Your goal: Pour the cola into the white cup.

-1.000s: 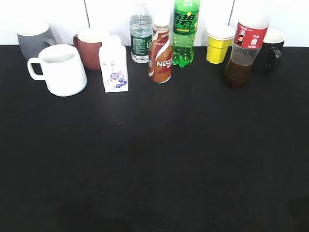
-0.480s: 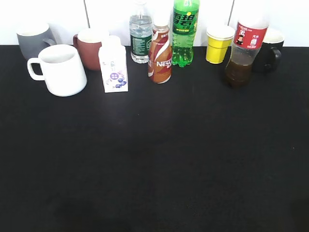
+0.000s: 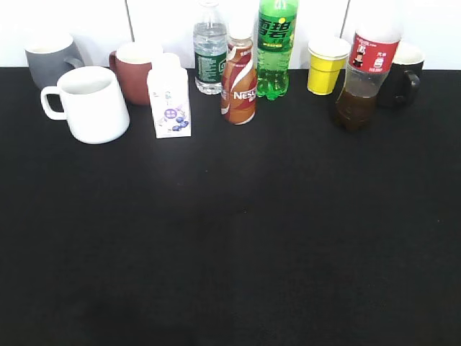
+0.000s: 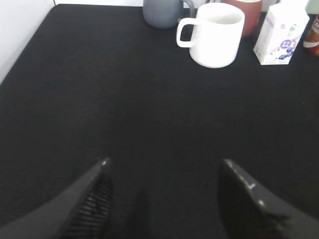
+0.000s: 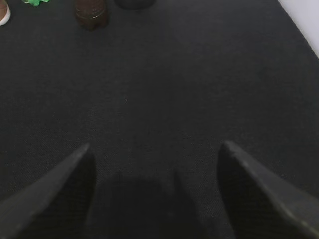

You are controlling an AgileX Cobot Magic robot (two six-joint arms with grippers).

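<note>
The cola point(image 3: 362, 79), a clear bottle with a red label and dark liquid low in it, stands upright at the back right of the black table; its base shows in the right wrist view point(image 5: 91, 14). The white cup point(image 3: 90, 104), a large white mug with its handle to the left, stands at the back left and shows in the left wrist view point(image 4: 214, 35). Neither gripper shows in the exterior view. My left gripper point(image 4: 164, 167) is open and empty, well short of the white cup. My right gripper point(image 5: 155, 149) is open and empty, well short of the cola.
Along the back stand a grey mug point(image 3: 50, 59), a brown mug point(image 3: 135, 68), a white carton point(image 3: 169, 97), a water bottle point(image 3: 210, 50), a Nescafe bottle point(image 3: 239, 79), a green soda bottle point(image 3: 276, 47), a yellow paper cup point(image 3: 326, 66) and a black mug point(image 3: 402, 76).
</note>
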